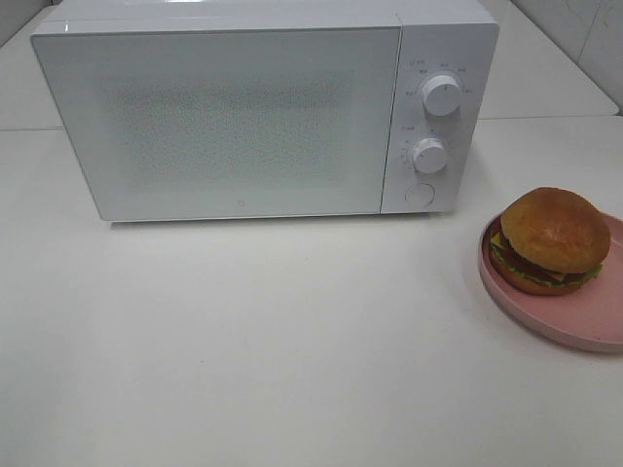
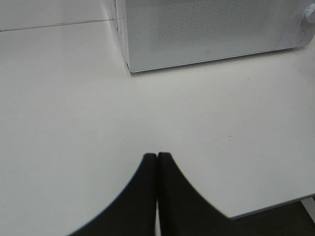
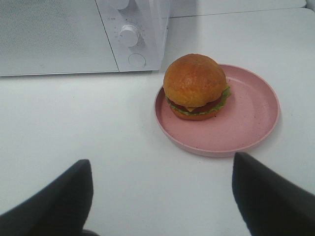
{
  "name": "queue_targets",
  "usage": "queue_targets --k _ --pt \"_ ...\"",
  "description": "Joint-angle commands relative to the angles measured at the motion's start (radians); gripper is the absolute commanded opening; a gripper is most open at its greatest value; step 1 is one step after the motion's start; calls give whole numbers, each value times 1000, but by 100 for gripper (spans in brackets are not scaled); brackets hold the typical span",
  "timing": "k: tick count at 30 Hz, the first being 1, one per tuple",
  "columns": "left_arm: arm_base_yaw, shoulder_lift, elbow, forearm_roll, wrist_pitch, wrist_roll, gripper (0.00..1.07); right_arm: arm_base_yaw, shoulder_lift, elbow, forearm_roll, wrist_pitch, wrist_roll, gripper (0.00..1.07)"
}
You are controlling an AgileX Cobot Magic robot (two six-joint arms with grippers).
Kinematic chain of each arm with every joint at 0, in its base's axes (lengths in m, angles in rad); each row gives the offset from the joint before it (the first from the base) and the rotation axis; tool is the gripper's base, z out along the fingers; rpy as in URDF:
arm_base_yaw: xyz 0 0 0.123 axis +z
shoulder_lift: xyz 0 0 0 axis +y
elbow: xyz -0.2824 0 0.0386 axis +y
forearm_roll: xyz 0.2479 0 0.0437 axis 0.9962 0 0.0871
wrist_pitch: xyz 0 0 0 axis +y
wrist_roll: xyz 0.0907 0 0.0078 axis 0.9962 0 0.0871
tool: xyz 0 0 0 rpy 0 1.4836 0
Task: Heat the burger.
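The burger (image 1: 550,240) has a golden-brown bun and sits on a pink plate (image 1: 574,316) at the right of the table. It also shows in the right wrist view (image 3: 195,86) on the plate (image 3: 246,125). The white microwave (image 1: 263,107) stands at the back with its door shut, two knobs (image 1: 442,95) and a round button (image 1: 420,194) on its right panel. My right gripper (image 3: 162,194) is open, its fingers wide apart in front of the plate. My left gripper (image 2: 157,160) is shut and empty above the table, in front of the microwave's left corner (image 2: 130,69). Neither gripper shows in the exterior view.
The white table (image 1: 273,341) stretches in front of the microwave. Its front edge (image 2: 275,206) shows in the left wrist view. A tiled wall (image 1: 584,29) rises at the back right.
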Motion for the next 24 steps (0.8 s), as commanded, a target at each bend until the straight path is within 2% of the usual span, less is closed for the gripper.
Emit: queue_targets --k 1,5,7,8,10,13,24 --pt "2 -10 2 -3 -12 -8 0 -7 -28 3 -1 -15 -13 73" --pt "29 -10 2 -1 -12 -8 0 -7 -28 3 -1 -15 -11 73" --pt "94 -10 2 -3 -12 -8 0 -41 -22 3 -1 -15 -11 73" --pt "94 -10 2 -3 -12 -8 0 -41 -22 3 -1 -15 -11 73" --pt "136 -18 2 -2 -12 -8 0 -105 -19 3 0 -15 -11 73" --pt "140 -45 2 -3 -12 -8 0 -135 -19 3 0 -15 -11 73" --pt "140 -56 2 -3 -12 -8 0 -133 -28 3 0 -15 -10 73"
